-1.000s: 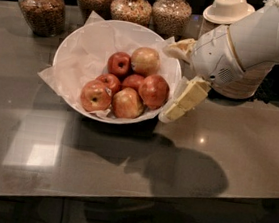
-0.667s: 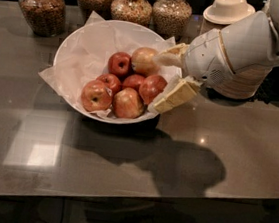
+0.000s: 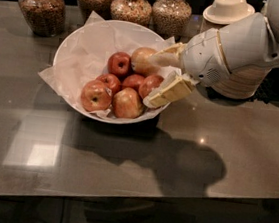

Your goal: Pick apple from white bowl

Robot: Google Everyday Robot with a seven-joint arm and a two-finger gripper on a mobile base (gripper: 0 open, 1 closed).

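The white bowl (image 3: pixel 76 51), wide and lined with crinkled white paper, stands on the dark table and holds several apples. The large glossy red apple (image 3: pixel 150 85) lies at the bowl's right side. A paler yellowish apple (image 3: pixel 141 58) lies behind it, and a smaller dark red apple (image 3: pixel 120 63) is to their left. My gripper (image 3: pixel 150 82) reaches in from the right over the bowl's rim. It is open, with one finger above the large red apple and the other finger (image 3: pixel 166 92) below it, so the apple sits between them.
Several glass jars of grains (image 3: pixel 40 6) (image 3: pixel 131 7) stand along the table's back edge. Stacked beige paper bowls (image 3: pixel 230 8) are at the back right. A ribbed beige container (image 3: pixel 243 82) sits under my arm. The table's front edge (image 3: pixel 119 199) runs below.
My gripper has moved left from outside the bowl's right rim into the bowl, and its fingers now straddle the large red apple. The apples have not moved.
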